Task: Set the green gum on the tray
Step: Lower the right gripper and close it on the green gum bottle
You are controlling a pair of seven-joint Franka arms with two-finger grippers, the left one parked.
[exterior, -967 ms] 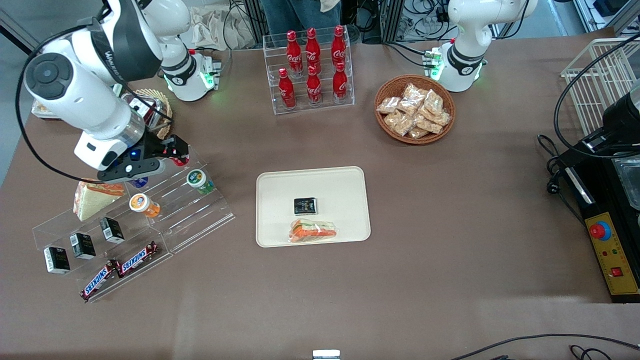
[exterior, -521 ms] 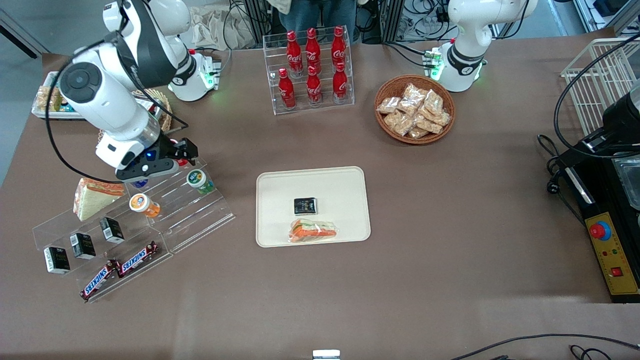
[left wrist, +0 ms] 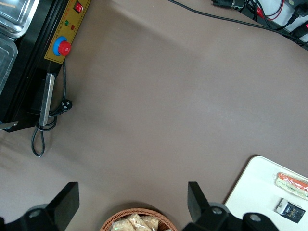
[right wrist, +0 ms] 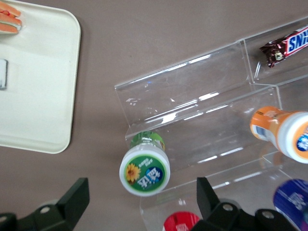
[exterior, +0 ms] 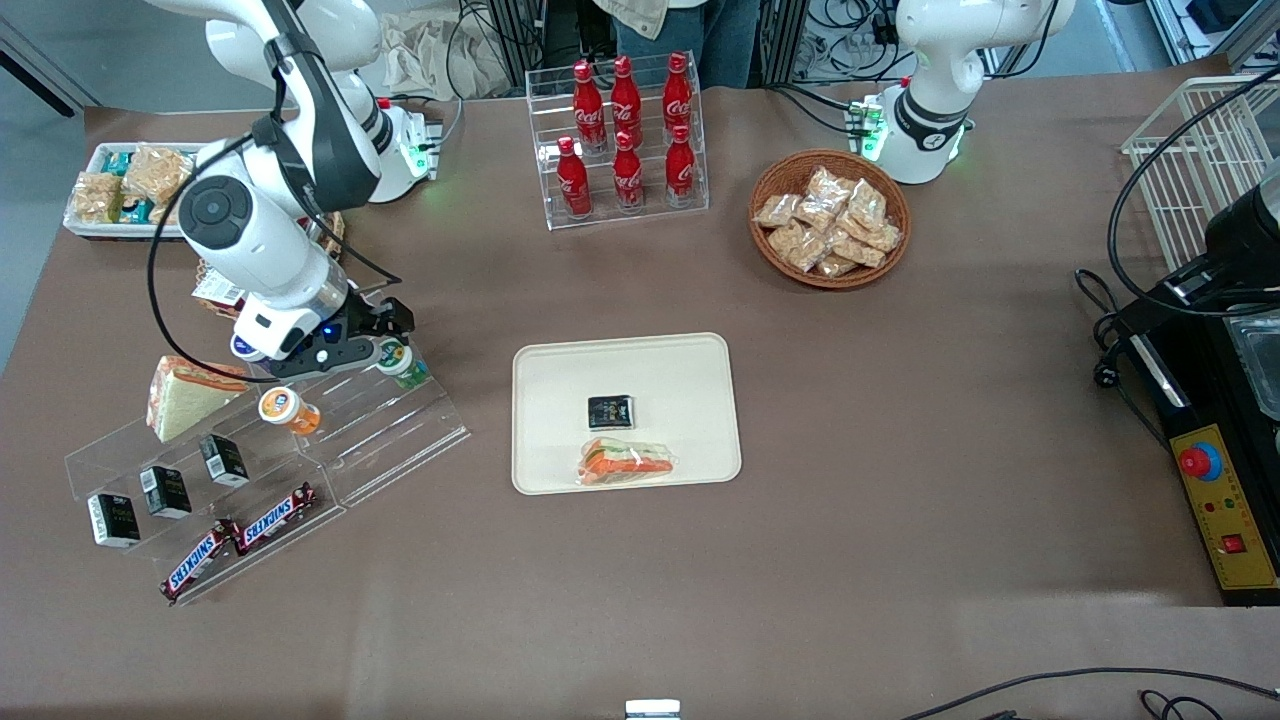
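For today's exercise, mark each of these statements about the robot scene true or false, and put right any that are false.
1. The green gum lies on the tray. False: it stands on the clear acrylic display stand.
2. The gripper hovers open just above the green gum, not gripping it. True.
3. The tray holds a wrapped sandwich and a small black packet. True.
4. The orange-bodied bottle sits in the wicker basket. False: it is on the display stand; the basket holds snack packets.
5. Six red cola bottles stand in a clear rack. True.
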